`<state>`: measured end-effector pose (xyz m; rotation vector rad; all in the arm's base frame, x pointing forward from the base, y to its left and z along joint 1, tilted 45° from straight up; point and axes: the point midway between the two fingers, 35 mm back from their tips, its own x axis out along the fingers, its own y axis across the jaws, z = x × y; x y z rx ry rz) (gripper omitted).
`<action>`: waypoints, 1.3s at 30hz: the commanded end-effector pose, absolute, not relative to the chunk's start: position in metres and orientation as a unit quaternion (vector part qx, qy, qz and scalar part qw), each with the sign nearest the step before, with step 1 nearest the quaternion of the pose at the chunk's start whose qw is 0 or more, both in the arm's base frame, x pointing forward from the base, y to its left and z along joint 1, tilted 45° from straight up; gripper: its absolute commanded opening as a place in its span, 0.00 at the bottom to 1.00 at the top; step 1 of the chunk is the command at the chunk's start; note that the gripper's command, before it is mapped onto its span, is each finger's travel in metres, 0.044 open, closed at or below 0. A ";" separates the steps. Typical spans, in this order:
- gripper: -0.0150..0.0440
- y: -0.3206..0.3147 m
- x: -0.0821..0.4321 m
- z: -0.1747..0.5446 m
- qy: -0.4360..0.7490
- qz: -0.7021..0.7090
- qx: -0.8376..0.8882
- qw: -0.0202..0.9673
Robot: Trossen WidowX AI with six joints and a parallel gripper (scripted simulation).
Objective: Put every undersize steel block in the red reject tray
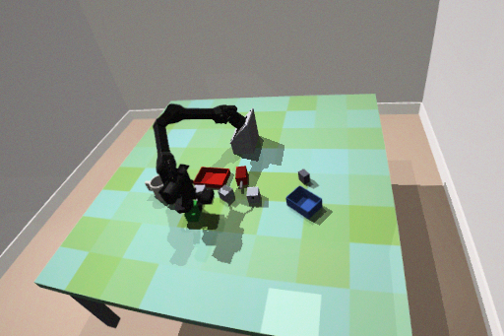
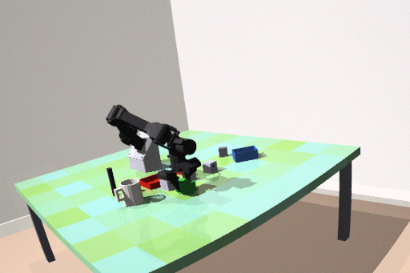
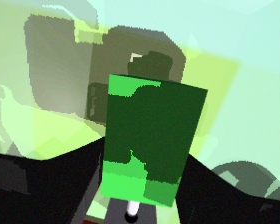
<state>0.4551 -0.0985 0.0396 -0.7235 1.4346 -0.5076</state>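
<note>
While the gripper (image 1: 194, 202) (image 2: 182, 179) (image 3: 143, 141) hangs low over the table (image 1: 325, 258) (image 2: 132, 227) with its fingers clenched on the green GO gauge (image 1: 193, 212) (image 2: 186, 186) (image 3: 153, 135), the gauge's pale pin (image 3: 133, 207) points at the dark hole of the nearest steel block (image 1: 199, 190) (image 2: 166, 183) (image 3: 116, 216), right beside the gripper. Whether the tip has entered the hole, I cannot tell. In the top view, a second steel block (image 1: 226, 194) stands just right of the gripper, and a third steel block (image 1: 253, 195) (image 2: 210, 166) is a little farther out on that same side. A smaller grey block (image 1: 304, 176) (image 2: 223, 151) lies well apart from the gripper, past them, near a blue tray (image 1: 296, 206) (image 2: 245, 155). The red reject tray (image 1: 212, 186) (image 2: 150, 184) sits close behind the gripper, toward the arm's pale base (image 1: 246, 140) (image 2: 140, 162), with a red gauge (image 1: 241, 174) to the right of that tray. On the gripper's other side in the top view is a mug (image 1: 157, 183) (image 2: 132, 193); the exterior view also shows a slim black stick (image 2: 111, 182) standing nearly upright beside the mug, leaning slightly.
</note>
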 end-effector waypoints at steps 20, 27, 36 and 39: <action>0.25 -0.093 0.458 0.041 0.633 -0.222 -0.321 0.669; 0.25 -0.095 0.456 0.040 0.633 -0.222 -0.321 0.669; 0.25 -0.096 0.456 0.043 0.633 -0.222 -0.321 0.669; 0.25 -0.096 0.457 0.045 0.633 -0.222 -0.321 0.669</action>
